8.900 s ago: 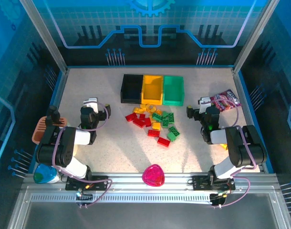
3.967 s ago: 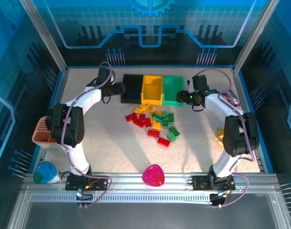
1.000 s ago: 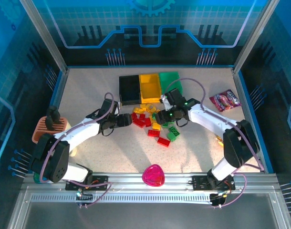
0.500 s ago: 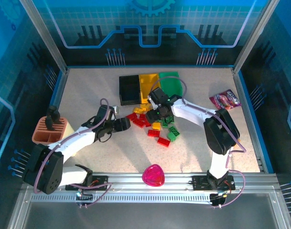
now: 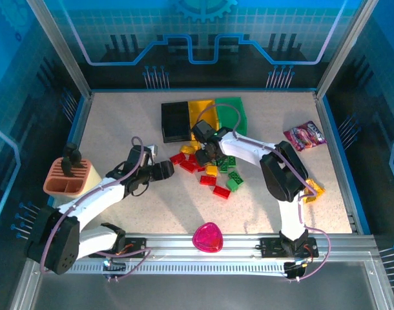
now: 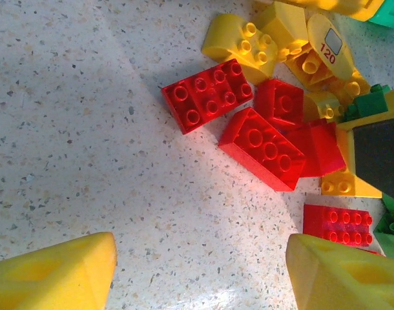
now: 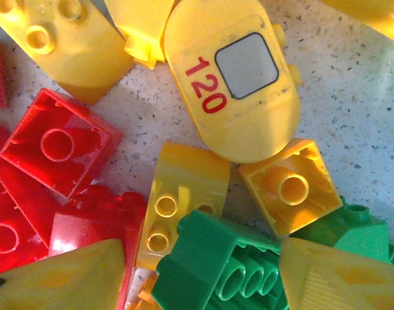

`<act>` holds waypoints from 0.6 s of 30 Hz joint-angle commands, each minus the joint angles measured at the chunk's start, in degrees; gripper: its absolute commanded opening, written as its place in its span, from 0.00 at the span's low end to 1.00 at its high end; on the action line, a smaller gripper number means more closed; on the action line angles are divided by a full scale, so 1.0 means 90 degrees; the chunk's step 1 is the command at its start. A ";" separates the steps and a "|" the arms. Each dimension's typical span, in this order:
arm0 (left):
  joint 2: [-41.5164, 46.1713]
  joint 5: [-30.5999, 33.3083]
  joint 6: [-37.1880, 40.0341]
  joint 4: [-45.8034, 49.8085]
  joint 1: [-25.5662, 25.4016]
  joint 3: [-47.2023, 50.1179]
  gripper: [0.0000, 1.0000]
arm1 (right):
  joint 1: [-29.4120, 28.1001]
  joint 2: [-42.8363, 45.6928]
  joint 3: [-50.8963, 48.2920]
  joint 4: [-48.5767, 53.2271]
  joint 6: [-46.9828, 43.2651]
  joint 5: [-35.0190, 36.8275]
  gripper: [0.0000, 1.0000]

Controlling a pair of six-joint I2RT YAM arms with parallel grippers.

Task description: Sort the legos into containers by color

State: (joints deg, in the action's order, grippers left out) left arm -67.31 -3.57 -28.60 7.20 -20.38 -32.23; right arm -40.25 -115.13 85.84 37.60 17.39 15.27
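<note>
Your left gripper [image 6: 203, 274] hangs just left of the legos [image 5: 210, 165]; its 2 yellow pads [image 6: 55, 274] stand wide apart over bare table [image 6: 87, 129], holding nothing, with red bricks [image 6: 261, 147] just ahead of them. Your right gripper [image 7: 203, 278] is down in the pile; a green brick [image 7: 213, 258] lies between its 2 pads, but you cannot tell whether they clamp it or merely straddle it; a yellow piece marked 120 [image 7: 232, 77] lies just beyond. The legos are heaped mid-table, just in front of the 3 containers [image 5: 202, 117]; these sit in a row, black bin [image 5: 176, 121] left, yellow middle, green bin [image 5: 232, 110] right.
</note>
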 commanded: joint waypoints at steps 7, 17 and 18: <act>0.0173 0.0163 -0.0045 -0.0024 -0.0025 0.0095 0.71 | -0.0093 0.0032 0.0056 0.0198 0.0195 0.0402 0.33; 0.0171 0.0219 -0.0025 0.0053 -0.0030 -0.0030 0.71 | -0.0074 0.0737 -0.0139 0.0206 0.0197 0.0585 0.19; 0.0174 0.0207 -0.0024 0.0064 -0.0030 -0.0058 0.71 | -0.0055 0.0849 -0.0152 0.0202 0.0206 0.0583 0.19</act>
State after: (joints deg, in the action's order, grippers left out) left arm -66.98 -2.37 -28.60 7.18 -20.38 -32.05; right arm -40.47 -111.74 85.06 38.26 18.63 19.29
